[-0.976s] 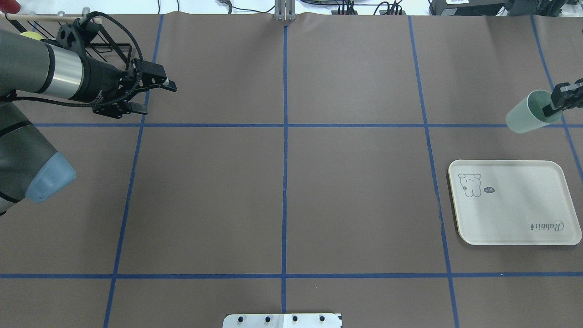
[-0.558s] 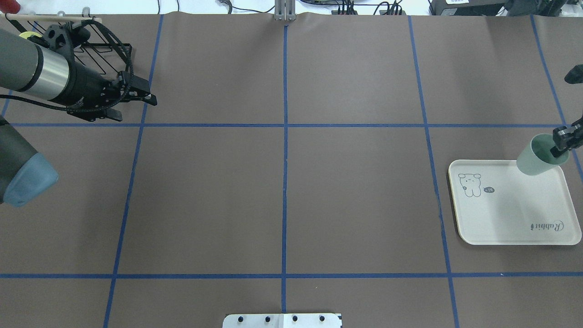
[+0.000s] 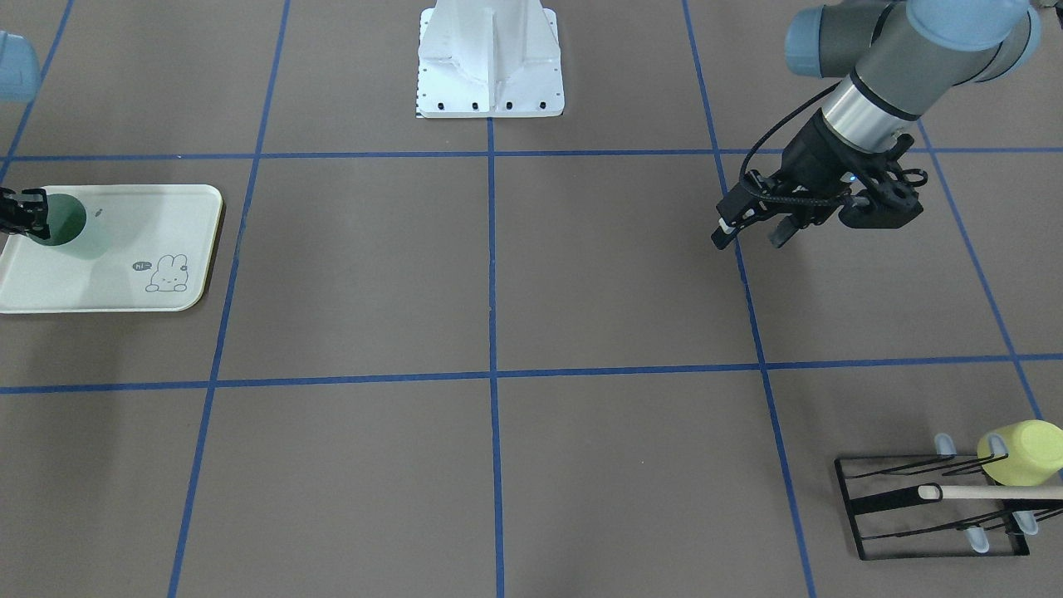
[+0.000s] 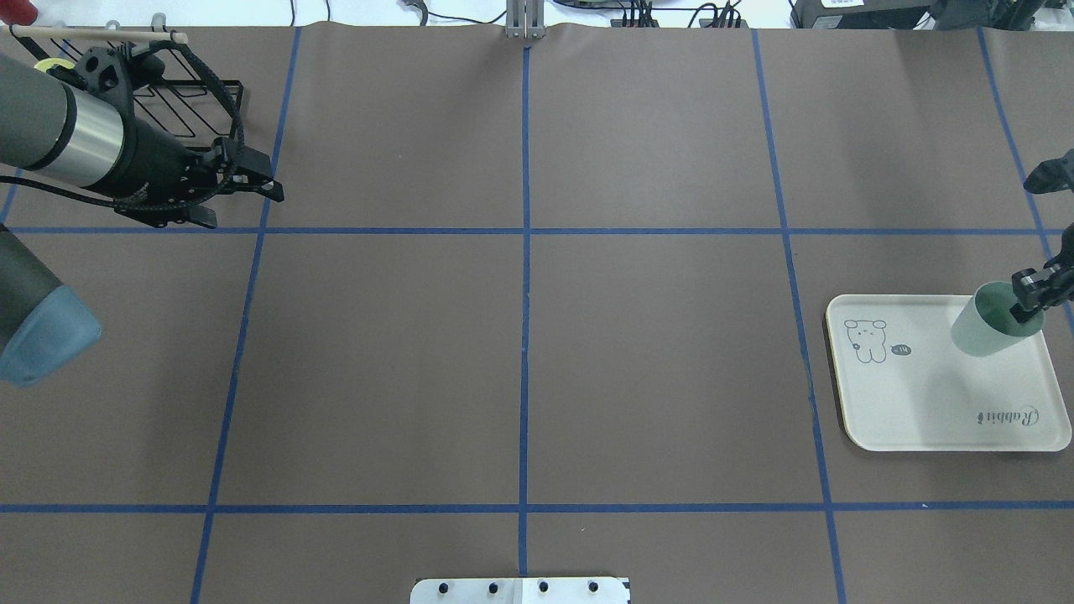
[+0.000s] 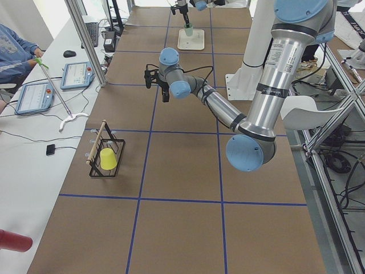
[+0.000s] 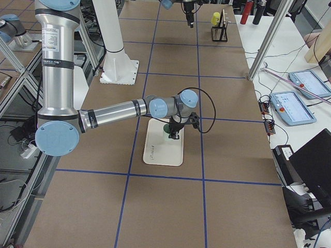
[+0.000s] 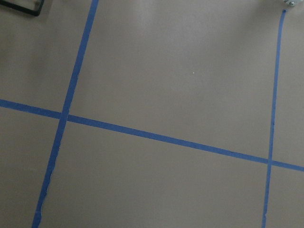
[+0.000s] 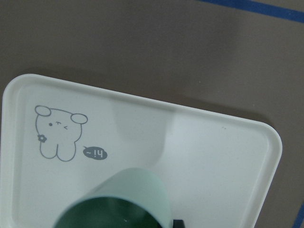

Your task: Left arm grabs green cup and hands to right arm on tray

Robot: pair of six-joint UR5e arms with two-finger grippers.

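The pale mint-green cup point(image 4: 983, 329) hangs tilted over the far right corner of the cream tray point(image 4: 923, 403). My right gripper point(image 4: 1030, 300) is shut on its rim, one finger inside the cup. I cannot tell whether the cup's base touches the tray. In the front-facing view the cup point(image 3: 73, 231) and right gripper point(image 3: 23, 214) sit over the tray point(image 3: 116, 286). The right wrist view shows the cup's rim point(image 8: 121, 197) low over the tray point(image 8: 213, 156). My left gripper point(image 4: 247, 210) is open and empty, far from the cup, and also shows in the front-facing view point(image 3: 747, 241).
A black wire rack point(image 3: 913, 498) with a yellow-green cup point(image 3: 1021, 453) and a wooden rod stands at the far left corner, behind my left gripper point(image 4: 168, 71). The robot's white base point(image 3: 490, 66) is at the near edge. Blue tape lines grid the brown table.
My right gripper carried the green cup from beyond the tray toward the robot and now holds it over the tray's far right corner. My left arm drew back to the left.
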